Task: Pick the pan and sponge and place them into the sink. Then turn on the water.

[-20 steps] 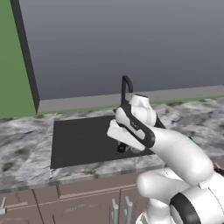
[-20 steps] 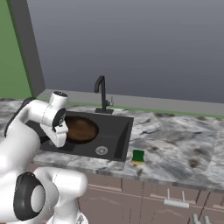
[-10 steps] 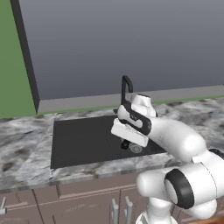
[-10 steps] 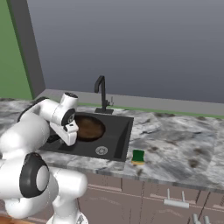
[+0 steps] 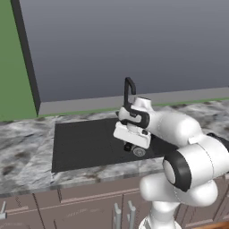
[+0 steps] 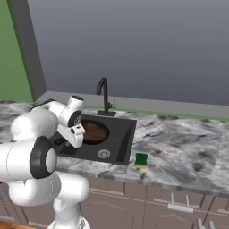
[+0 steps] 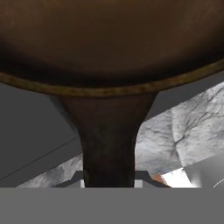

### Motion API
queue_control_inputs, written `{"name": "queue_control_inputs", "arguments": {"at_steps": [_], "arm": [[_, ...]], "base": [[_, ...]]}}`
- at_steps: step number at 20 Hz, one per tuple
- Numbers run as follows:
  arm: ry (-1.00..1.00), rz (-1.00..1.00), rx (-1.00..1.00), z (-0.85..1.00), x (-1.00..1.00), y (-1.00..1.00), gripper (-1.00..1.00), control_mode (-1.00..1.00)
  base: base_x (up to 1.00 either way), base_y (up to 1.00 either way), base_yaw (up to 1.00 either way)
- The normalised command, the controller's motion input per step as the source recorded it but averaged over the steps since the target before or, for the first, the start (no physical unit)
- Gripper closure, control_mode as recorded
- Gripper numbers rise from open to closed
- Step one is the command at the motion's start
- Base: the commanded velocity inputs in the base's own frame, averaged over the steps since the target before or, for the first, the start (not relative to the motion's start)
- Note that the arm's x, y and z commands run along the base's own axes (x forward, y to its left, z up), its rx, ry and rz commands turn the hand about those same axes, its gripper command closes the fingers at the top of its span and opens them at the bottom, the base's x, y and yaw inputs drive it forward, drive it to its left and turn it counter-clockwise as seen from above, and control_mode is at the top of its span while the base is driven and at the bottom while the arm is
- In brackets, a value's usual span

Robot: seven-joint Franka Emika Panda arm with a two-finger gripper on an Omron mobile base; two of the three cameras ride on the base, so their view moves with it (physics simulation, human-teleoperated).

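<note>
The robot's pincer (image 6: 73, 140) is clamped on the short handle of the pan (image 7: 109, 65), carrying the skillet by its stem so the reddish-brown bowl rides out ahead of the fingers, above the black sink (image 6: 121, 145). Directly below the hand lies the basin floor, with its round metal drain (image 6: 103, 154) off to the right. Off to the pincer's side, past the sink's rim, the sponge (image 6: 141, 160) waits on the marbled counter (image 6: 179, 152). Beyond the pan, the gooseneck faucet (image 6: 103, 95) stands dry, an obstacle to clear on lowering.
</note>
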Motion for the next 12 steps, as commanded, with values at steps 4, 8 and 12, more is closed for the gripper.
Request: {"name": "queue_control_inputs", "arguments": {"at_steps": [4,8,12], "arm": [[0.01,0.02,-0.04,-0.12,0.15,-0.05,1.0,-1.0],[0.0,0.01,-0.05,-0.12,0.12,-0.03,1.0,-1.0],[0.0,0.0,-0.05,-0.15,0.07,-0.1,1.0,-1.0]], "base": [[0.0,0.0,0.0],[0.0,0.0,0.0],[0.0,0.0,0.0]]}}
